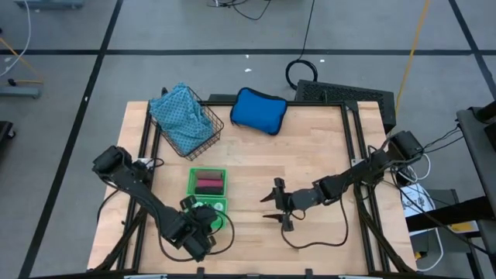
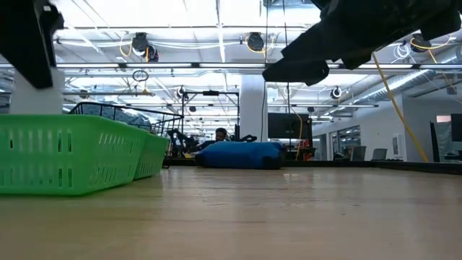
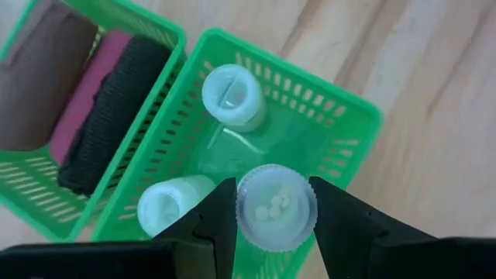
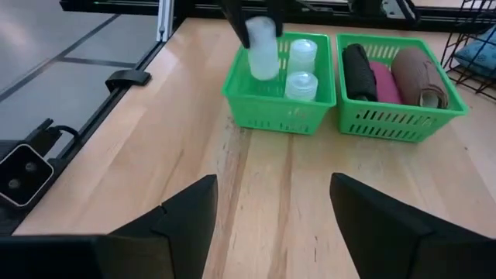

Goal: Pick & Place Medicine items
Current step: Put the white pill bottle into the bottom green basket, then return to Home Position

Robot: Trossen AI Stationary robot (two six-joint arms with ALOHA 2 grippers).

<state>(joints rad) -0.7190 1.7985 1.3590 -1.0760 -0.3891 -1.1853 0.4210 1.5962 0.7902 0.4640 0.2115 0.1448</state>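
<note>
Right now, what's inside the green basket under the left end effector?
Two white bottles sit in the green basket; the left end effector holds a third. The basket floor beneath is hidden.

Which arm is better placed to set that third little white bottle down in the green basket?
Left. The left gripper already holds the white ribbed-cap bottle above the green slotted plastic basket; the right gripper hangs open over bare table.

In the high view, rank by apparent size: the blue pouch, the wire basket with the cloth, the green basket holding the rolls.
1. Wire basket with the patterned cloth: largest.
2. Blue pouch: clearly smaller than it.
3. Green basket with the rolls: smallest.

All rest on the table, so nearness hardly skews this.
</note>
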